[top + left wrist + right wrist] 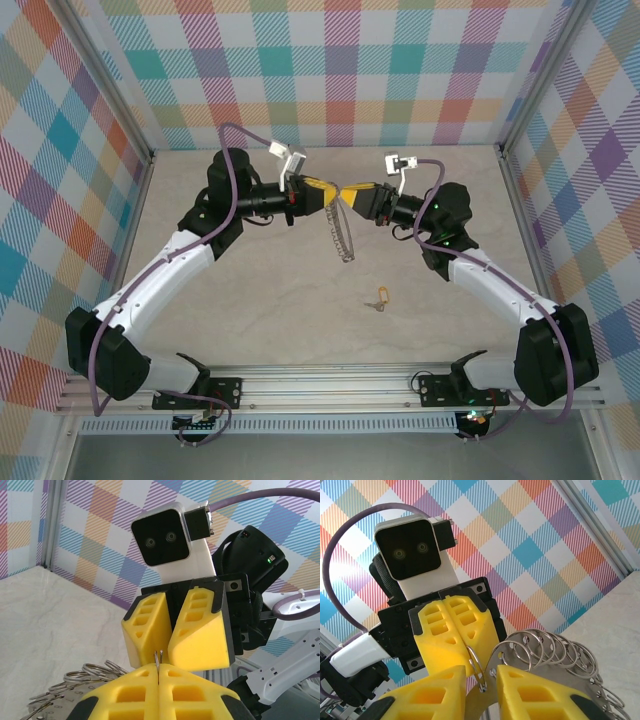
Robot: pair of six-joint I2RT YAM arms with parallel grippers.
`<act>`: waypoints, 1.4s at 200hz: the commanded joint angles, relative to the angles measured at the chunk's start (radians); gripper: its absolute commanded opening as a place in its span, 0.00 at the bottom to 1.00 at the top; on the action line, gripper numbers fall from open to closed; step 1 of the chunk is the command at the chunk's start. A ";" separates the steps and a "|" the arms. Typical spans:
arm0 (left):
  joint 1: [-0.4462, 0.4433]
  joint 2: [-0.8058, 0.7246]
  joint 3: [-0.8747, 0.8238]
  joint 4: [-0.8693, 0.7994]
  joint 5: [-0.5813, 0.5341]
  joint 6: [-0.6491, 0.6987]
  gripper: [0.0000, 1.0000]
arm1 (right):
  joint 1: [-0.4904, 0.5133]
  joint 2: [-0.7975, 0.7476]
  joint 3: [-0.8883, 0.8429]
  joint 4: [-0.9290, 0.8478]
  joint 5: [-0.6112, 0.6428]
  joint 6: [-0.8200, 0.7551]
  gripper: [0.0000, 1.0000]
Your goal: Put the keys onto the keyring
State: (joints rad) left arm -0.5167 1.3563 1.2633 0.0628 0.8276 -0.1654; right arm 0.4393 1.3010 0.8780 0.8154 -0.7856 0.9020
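The keyring, a silvery strip carrying several split rings, hangs above the mid-table between the two arms. My left gripper is shut on one end ring of it, with the thin wire pinched between its yellow fingers. My right gripper meets it tip to tip. Its yellow fingers stand apart on either side of that same ring, with a gap showing on both sides. The other rings hang down below the grippers. The small brass key lies on the table, nearer the arm bases.
Checked walls with metal corner posts close in the marbled tabletop at the back and sides. The aluminium rail carrying the arm bases runs along the near edge.
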 commanded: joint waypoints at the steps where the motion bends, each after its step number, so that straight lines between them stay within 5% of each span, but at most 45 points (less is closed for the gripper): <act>1: -0.011 -0.031 -0.010 0.077 -0.004 -0.008 0.00 | 0.011 0.009 -0.005 0.052 0.006 0.006 0.21; 44: -0.011 -0.026 -0.013 0.088 -0.001 -0.014 0.00 | 0.021 0.014 0.000 0.054 0.012 0.006 0.19; 83: -0.011 -0.022 -0.022 0.098 -0.002 -0.021 0.00 | 0.026 0.029 0.017 0.053 0.011 0.012 0.00; 142: -0.011 -0.025 0.011 -0.038 -0.028 0.044 0.00 | 0.022 0.012 0.049 -0.089 0.017 -0.081 0.00; 197: 0.015 -0.041 0.139 -0.389 -0.036 0.282 0.37 | 0.017 -0.039 0.199 -0.642 0.017 -0.490 0.00; 280: 0.112 0.057 0.300 -0.676 0.148 0.431 0.43 | -0.007 -0.014 0.336 -0.932 -0.046 -0.737 0.00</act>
State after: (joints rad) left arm -0.4152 1.3670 1.5059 -0.5037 0.8783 0.2012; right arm 0.4381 1.2846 1.1557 -0.0433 -0.7765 0.2638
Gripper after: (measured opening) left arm 0.433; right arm 0.067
